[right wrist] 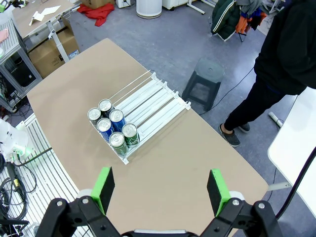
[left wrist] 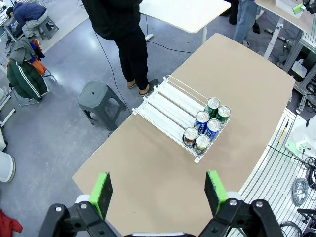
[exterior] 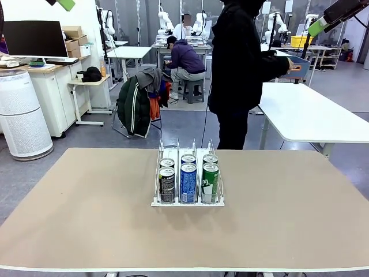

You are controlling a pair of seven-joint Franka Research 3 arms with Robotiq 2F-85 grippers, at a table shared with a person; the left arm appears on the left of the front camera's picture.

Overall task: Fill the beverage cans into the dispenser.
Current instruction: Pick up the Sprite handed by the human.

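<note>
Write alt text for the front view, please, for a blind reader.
A three-lane dispenser in the middle of the table holds six cans, two per lane: black cans left, blue cans middle, green cans right. Beyond it, a person in black reaches to a blue bin.

Three colours are shown in a white dispenser.
Silver-topped black cans, blue-and-white cans and green cans are seen against a tan table.

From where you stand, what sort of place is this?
Probably a lab or workshop: plain white work tables on a grey floor, a monitor beside stacked cardboard boxes, and a small can dispenser set out on a tan table.
</note>
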